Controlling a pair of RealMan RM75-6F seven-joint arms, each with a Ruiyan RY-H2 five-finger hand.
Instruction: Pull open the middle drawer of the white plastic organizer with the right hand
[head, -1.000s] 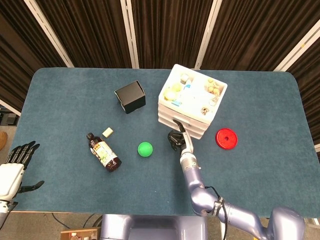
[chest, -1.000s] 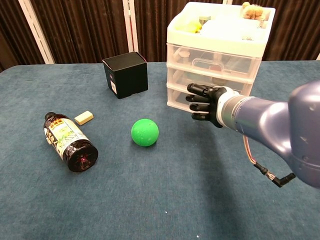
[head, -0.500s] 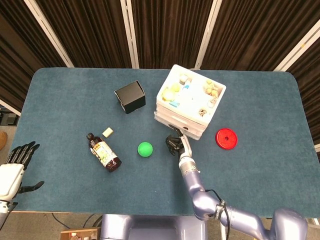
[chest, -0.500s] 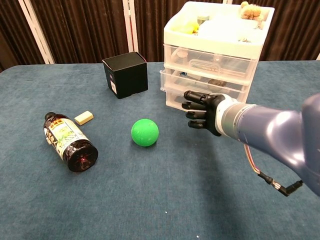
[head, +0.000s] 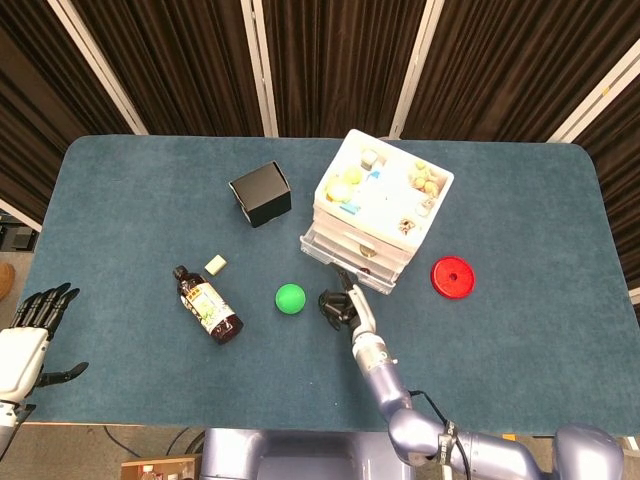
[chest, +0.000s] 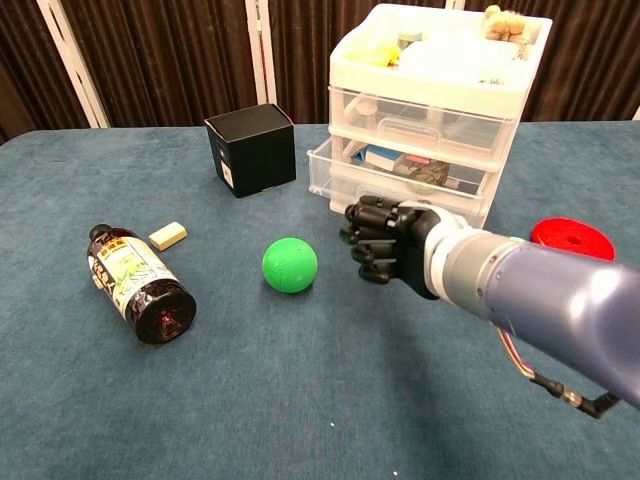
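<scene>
The white plastic organizer (head: 383, 196) (chest: 436, 95) stands at the table's back right, with small items in its top tray. Its middle drawer (head: 343, 256) (chest: 392, 176) sticks out toward me and shows several small items inside. My right hand (head: 336, 305) (chest: 388, 241) is at the drawer's front, fingers curled in. In the chest view it overlaps the drawer's lower front edge, and the contact itself is hidden behind the hand. My left hand (head: 33, 322) hangs off the table's near left corner, fingers spread and holding nothing.
A green ball (head: 290, 298) (chest: 290, 264) lies just left of my right hand. A brown bottle (head: 207, 303) (chest: 135, 283) lies on its side beside a small beige block (head: 216, 264) (chest: 168, 235). A black box (head: 261, 193) (chest: 252, 148) stands left of the organizer and a red disc (head: 452, 276) (chest: 572, 238) lies to its right.
My right hand has drawn back toward me and the middle drawer has slid out with it. The organizer shifted slightly. The left hand has not moved.
</scene>
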